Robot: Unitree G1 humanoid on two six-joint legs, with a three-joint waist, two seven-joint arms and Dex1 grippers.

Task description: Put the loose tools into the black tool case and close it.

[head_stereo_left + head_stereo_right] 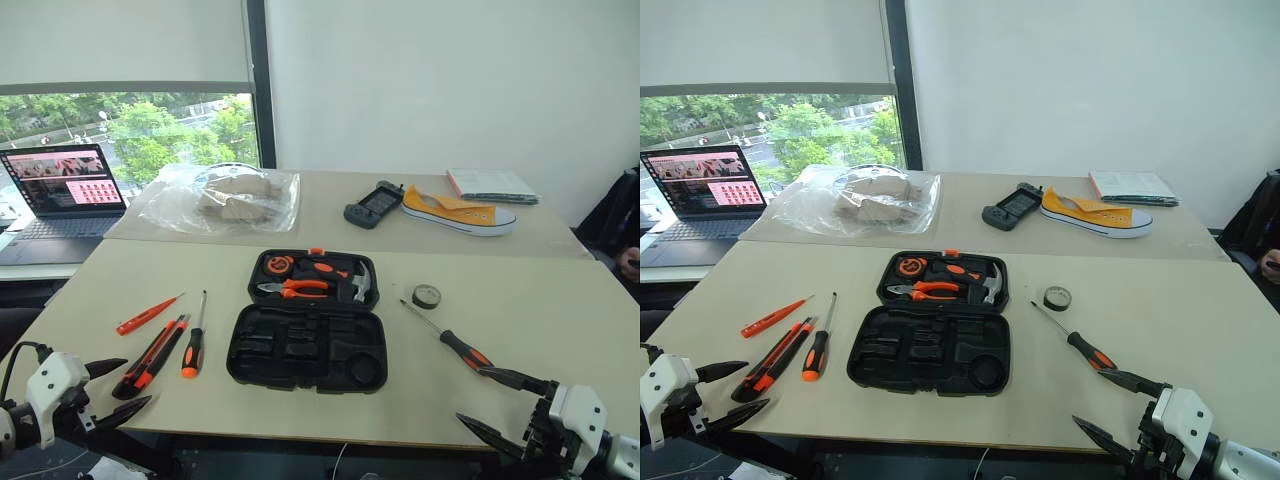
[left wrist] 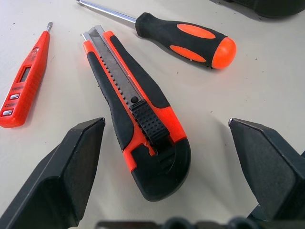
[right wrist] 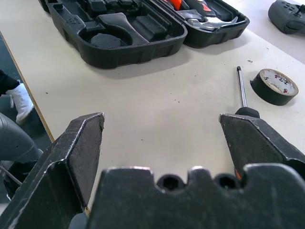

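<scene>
While the black tool case (image 1: pixel 308 345) lay open flat at the middle of the near table (image 1: pixel 560 330), you had both arms low at the table's front edge. Your left gripper (image 1: pixel 118 385) stood with its two fingers spread wide and empty, just short of the orange-black utility knife (image 2: pixel 136 109), which in the left wrist view lay between the fingertips but untouched. Beside the knife, on the side toward the case, lay a black-orange screwdriver (image 1: pixel 193 345); on the knife's other side lay the slim orange tester screwdriver (image 1: pixel 147 314). All three rested on the table to the left of the case, apart from one another. Your right gripper (image 1: pixel 495 400) was likewise fully spread and held nothing, its upper finger close to the handle end of the second black-orange screwdriver (image 1: pixel 450 340), which lay diagonally on the table to the right of the case. The small dark tape roll (image 1: pixel 426 296) sat flat near that screwdriver's tip. The far half of the case held the orange-handled pliers (image 1: pixel 295 288) and the hammer (image 1: pixel 360 283); the near half showed bare moulded slots.
</scene>
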